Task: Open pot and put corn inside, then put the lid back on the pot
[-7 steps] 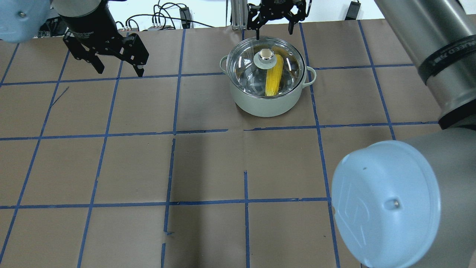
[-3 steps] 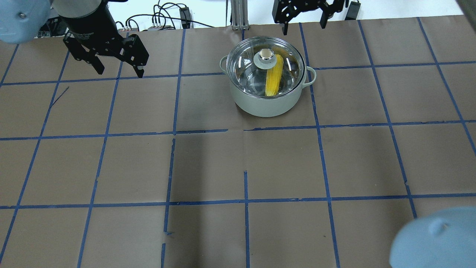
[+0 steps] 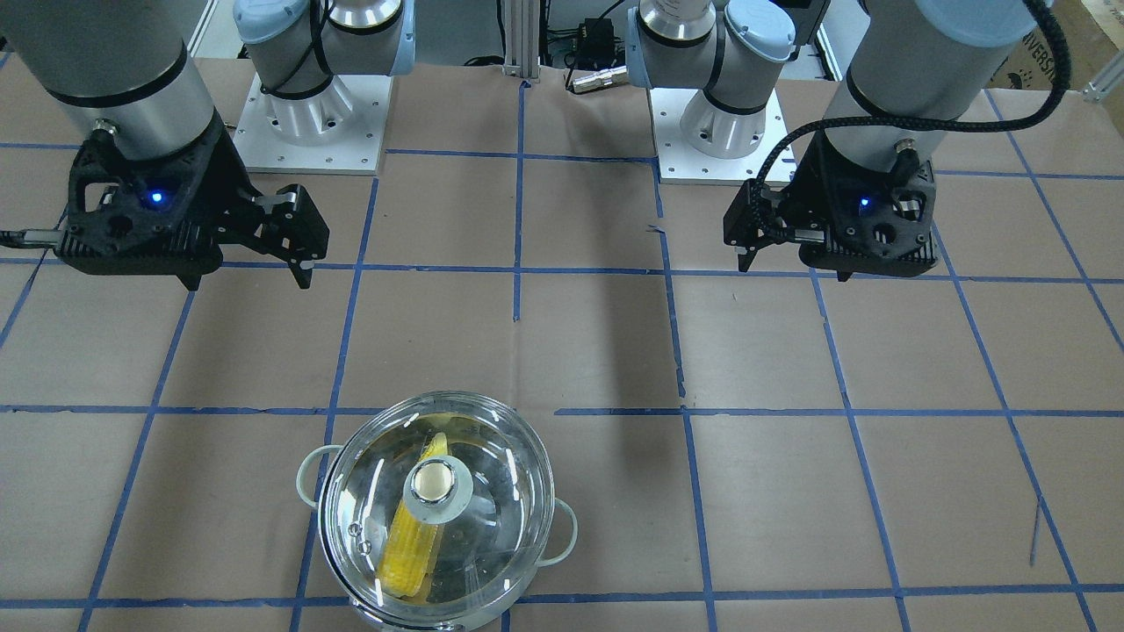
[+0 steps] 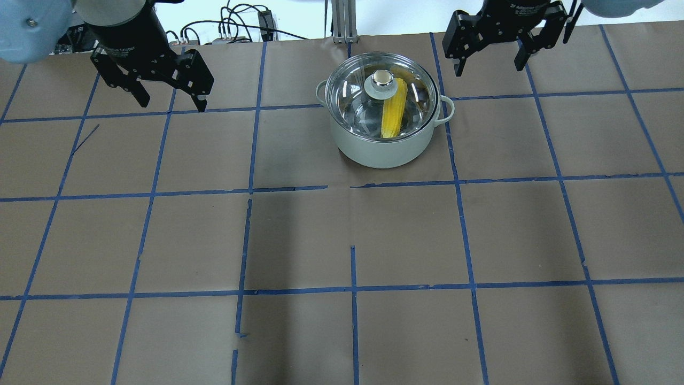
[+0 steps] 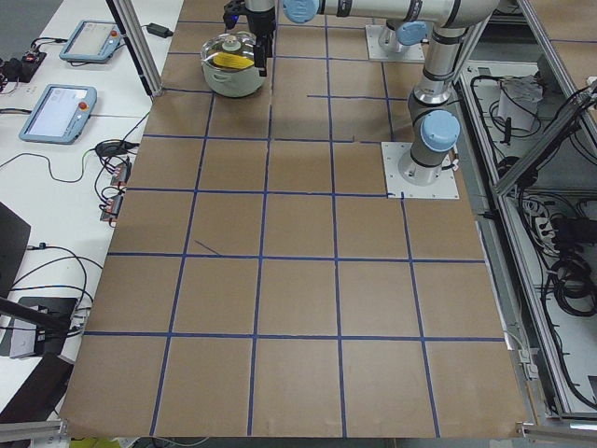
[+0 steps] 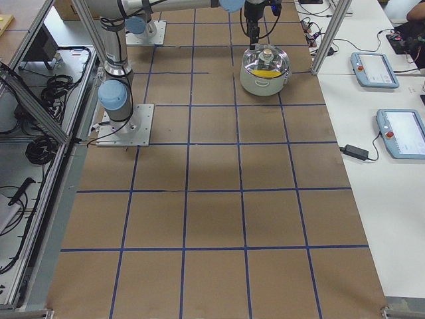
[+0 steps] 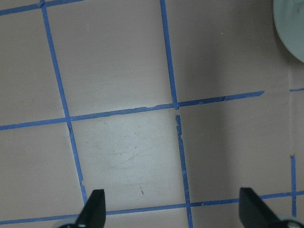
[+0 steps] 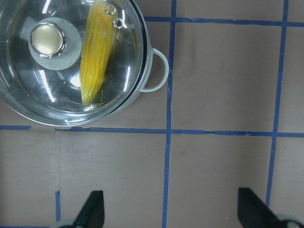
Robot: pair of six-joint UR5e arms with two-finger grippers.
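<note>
Squarely on the desk (image 4: 320, 240): pot (image 4: 382, 152), lid (image 4: 352, 91) seated on its rim, corn (image 4: 393, 115) lying inside beneath the glass. Off to either side, clear of it, left pincer (image 4: 173, 104) and right pincer (image 4: 488, 69), both spread wide, empty.

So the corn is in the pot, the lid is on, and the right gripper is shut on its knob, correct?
No: the right gripper is open and clear of the lid, as the overhead exterior view shows. The corn is in the pot, lid on.
</note>
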